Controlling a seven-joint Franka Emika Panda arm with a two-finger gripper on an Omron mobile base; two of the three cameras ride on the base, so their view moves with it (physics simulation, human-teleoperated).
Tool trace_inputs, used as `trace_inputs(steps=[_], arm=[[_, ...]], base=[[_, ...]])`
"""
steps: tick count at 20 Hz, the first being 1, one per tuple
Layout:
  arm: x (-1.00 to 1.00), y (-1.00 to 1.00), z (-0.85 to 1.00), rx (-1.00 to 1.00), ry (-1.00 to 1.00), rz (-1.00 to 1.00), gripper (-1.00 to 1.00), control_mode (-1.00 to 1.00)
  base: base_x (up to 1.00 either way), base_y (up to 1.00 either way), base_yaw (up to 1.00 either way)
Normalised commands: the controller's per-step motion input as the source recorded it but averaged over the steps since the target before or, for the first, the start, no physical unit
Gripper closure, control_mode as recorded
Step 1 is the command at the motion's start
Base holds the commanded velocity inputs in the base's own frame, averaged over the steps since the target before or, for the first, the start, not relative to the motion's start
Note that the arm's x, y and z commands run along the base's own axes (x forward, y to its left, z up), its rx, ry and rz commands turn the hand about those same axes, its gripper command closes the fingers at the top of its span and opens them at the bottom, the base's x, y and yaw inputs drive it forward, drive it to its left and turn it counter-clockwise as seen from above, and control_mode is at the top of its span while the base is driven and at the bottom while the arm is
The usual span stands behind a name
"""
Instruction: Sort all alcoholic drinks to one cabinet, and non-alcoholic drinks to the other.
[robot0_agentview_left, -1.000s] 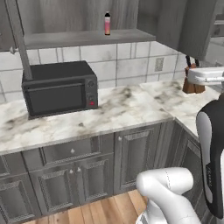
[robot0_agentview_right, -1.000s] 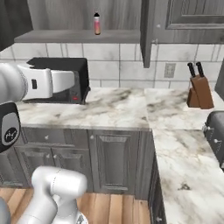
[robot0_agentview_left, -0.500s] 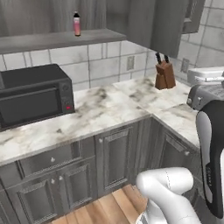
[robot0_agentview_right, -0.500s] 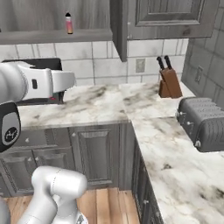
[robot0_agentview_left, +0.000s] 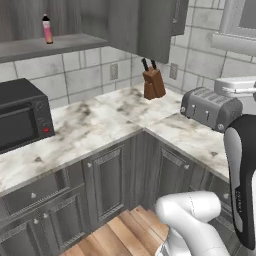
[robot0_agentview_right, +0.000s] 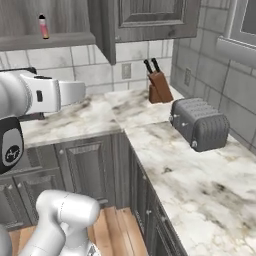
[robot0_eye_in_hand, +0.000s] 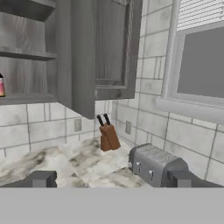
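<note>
A small pink bottle with a black cap (robot0_agentview_left: 47, 30) (robot0_agentview_right: 44, 26), a non-alcoholic drink, stands upright on the shelf floor of an open grey wall cabinet (robot0_agentview_left: 55, 46) (robot0_agentview_right: 50, 42). The hand view catches it at the left edge as the pink bottle (robot0_eye_in_hand: 1, 85) on the cabinet shelf (robot0_eye_in_hand: 26, 99). My gripper (robot0_eye_in_hand: 112, 179) is open with nothing between its fingertips (robot0_eye_in_hand: 43, 178), well away from the bottle and facing the counter corner. The alcoholic drinks are out of view.
The cabinet's door (robot0_agentview_left: 156, 29) (robot0_agentview_right: 150, 19) (robot0_eye_in_hand: 94, 52) hangs open beside the shelf. On the marble counter (robot0_agentview_left: 95, 125) stand a black microwave (robot0_agentview_left: 20, 120), a knife block (robot0_agentview_left: 152, 82) (robot0_eye_in_hand: 107, 138) and a grey toaster (robot0_agentview_left: 210, 107) (robot0_agentview_right: 200, 122) (robot0_eye_in_hand: 153, 164). A window (robot0_eye_in_hand: 197, 57) is on the right wall.
The base has turned right, so the whole scene slid left: the microwave is now at the left edge and the toaster and window have come into view. The gripper stays open.
</note>
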Motion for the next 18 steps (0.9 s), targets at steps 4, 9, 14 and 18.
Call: trace_inputs(steps=[4, 9, 14, 18], arm=[[0.0, 0.0, 0.0, 0.0, 0.0, 0.0, -1.0, 1.0], [0.0, 0.0, 0.0, 0.0, 0.0, 0.0, -1.0, 1.0], [0.0, 0.0, 0.0, 0.0, 0.0, 0.0, -1.0, 1.0], [0.0, 0.0, 0.0, 0.0, 0.0, 0.0, -1.0, 1.0]], base=[[-0.31, -0.14, -0.36], [-0.24, -0.13, -0.37], [-0.2, -0.15, -0.38], [-0.16, -0.15, -0.4]])
